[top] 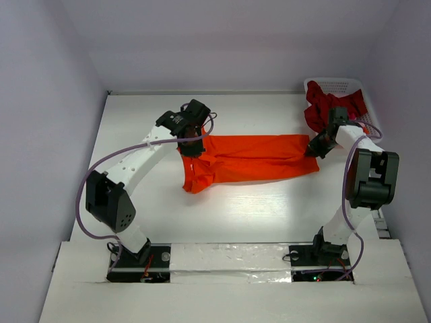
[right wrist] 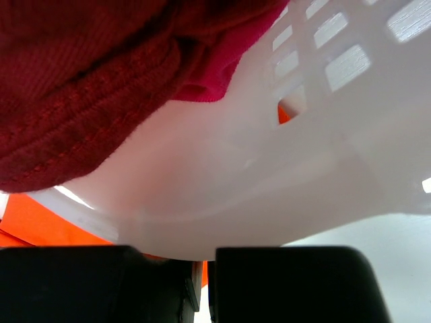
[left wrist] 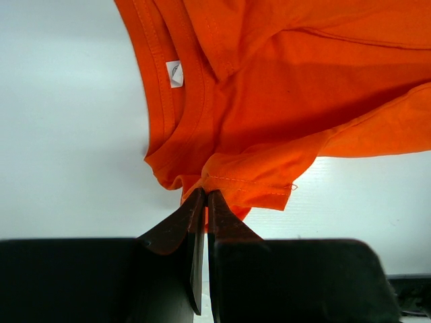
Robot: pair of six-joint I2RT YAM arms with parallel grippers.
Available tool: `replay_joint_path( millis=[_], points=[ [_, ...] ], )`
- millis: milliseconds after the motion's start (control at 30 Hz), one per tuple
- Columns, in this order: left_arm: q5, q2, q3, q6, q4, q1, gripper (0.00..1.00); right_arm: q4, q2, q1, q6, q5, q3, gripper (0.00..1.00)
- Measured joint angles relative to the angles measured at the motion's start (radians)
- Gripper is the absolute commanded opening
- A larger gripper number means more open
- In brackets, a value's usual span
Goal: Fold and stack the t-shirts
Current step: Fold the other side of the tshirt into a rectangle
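Observation:
The bright orange t-shirt (top: 249,158) lies stretched across the table between my two grippers. My left gripper (top: 191,145) is shut on its left end near the collar. In the left wrist view the jaws (left wrist: 205,195) pinch a hemmed fold of the orange t-shirt (left wrist: 283,101), with the neck label above. My right gripper (top: 314,147) holds the shirt's right end. In the right wrist view its jaws (right wrist: 204,268) are closed with a sliver of orange cloth (right wrist: 27,225) between them. Darker red t-shirts (top: 330,108) hang out of the basket, close above the right gripper (right wrist: 81,87).
The white lattice basket (top: 340,85) stands at the back right corner. Its wall (right wrist: 269,175) fills the right wrist view, very close to that gripper. Walls enclose the table on the left, back and right.

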Motion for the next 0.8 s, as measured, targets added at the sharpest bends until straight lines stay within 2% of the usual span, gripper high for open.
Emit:
replay_joint_path(
  millis=[533,800],
  points=[
    [-0.003,0.084,0.001,0.015,0.028,0.019,0.00,-0.008,0.019,0.000,0.006,0.000,0.026,0.00],
    [-0.004,0.124,0.069,0.022,0.021,0.026,0.00,-0.006,0.026,0.000,0.006,0.000,0.031,0.00]
  ],
)
